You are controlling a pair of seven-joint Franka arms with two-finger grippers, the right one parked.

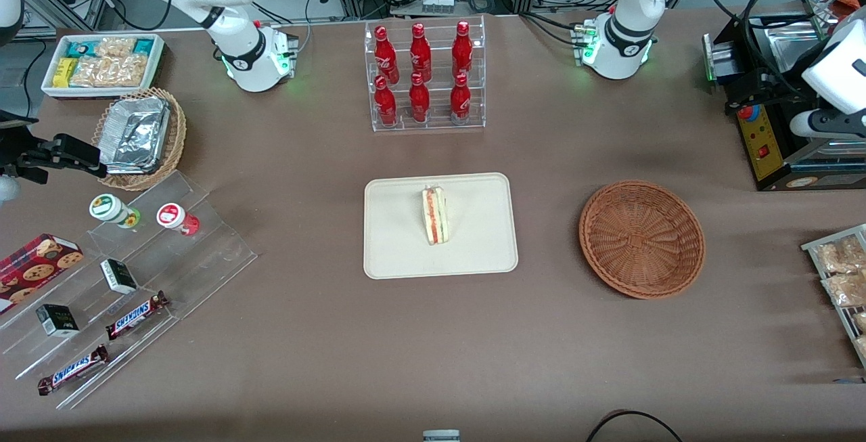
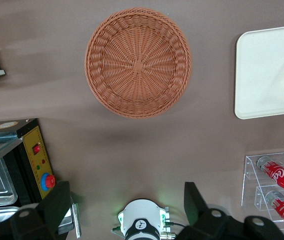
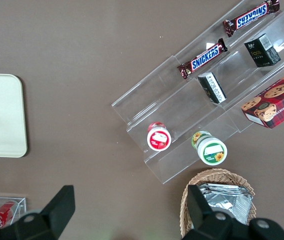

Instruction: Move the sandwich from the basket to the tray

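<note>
The tray (image 1: pixel 406 252) lies toward the parked arm's end from the basket (image 1: pixel 641 239), bare tabletop between them, and the sandwich (image 1: pixel 434 215) stands on the tray, apart from every rim. The gripper (image 2: pixel 126 207) hangs high above the table near the basket, fingers spread wide and holding nothing.

Reddish-brown woven basket (image 1: pixel 641 239); cream tray (image 1: pixel 399 252); white, red-orange, green sandwich (image 1: pixel 434 215).
</note>
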